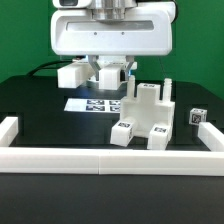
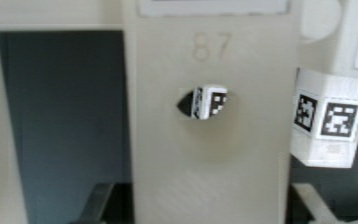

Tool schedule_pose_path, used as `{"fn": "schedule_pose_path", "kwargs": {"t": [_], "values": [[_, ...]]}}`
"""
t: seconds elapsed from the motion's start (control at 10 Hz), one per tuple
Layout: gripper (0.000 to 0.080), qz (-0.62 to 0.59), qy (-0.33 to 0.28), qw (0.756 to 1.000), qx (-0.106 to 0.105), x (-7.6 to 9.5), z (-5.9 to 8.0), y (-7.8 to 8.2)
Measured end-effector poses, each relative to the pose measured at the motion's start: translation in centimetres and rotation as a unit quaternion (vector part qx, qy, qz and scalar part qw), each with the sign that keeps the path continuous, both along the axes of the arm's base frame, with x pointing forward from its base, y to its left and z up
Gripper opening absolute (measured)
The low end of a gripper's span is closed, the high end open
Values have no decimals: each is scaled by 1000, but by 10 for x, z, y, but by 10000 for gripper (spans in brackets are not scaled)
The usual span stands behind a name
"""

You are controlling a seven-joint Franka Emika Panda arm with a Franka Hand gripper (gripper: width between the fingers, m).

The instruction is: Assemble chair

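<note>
The partly built chair (image 1: 148, 112) stands on the black table at the exterior view's right, a chunky white body with marker tags on its front feet. My gripper (image 1: 110, 70) hangs behind it, near the middle, shut on a white chair piece (image 1: 111, 77). In the wrist view this piece is a broad flat slab (image 2: 211, 120) that runs between the two dark fingers (image 2: 108, 200). It carries a small tag (image 2: 208, 102) and a faint stamped number. My gripper (image 2: 206, 203) clamps the slab's edges.
The held white piece sticks out toward the exterior view's left of the gripper. The marker board (image 1: 93, 103) lies flat below it. A small tagged piece (image 1: 196, 117) sits at the far right. A low white border rail (image 1: 100, 157) fences the front and sides. Another tagged part (image 2: 332, 115) shows beside the slab.
</note>
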State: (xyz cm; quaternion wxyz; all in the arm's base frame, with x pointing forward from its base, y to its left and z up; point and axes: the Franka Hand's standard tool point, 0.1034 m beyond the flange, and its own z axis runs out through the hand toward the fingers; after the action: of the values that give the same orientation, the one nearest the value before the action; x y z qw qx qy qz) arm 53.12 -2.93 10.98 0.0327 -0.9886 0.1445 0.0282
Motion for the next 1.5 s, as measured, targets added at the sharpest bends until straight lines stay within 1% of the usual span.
{"fn": "schedule_pose_path", "kwargs": {"t": [0.2, 0.4, 0.6, 0.8, 1.1, 1.2, 1.3, 1.4, 1.5], "values": [[289, -7, -2, 1000, 2, 5, 9, 16], [289, -21, -5, 1000, 2, 14, 16, 35], [289, -20, -5, 1000, 2, 18, 14, 57], [289, -39, -1, 999, 0, 23, 11, 70], [289, -55, 1, 998, 0, 22, 10, 71], [289, -101, 5, 995, -1, 22, 12, 77], [289, -121, 5, 993, -2, 24, 13, 80], [289, -159, 7, 987, -3, 25, 13, 80], [289, -173, 8, 985, -4, 24, 13, 81]]}}
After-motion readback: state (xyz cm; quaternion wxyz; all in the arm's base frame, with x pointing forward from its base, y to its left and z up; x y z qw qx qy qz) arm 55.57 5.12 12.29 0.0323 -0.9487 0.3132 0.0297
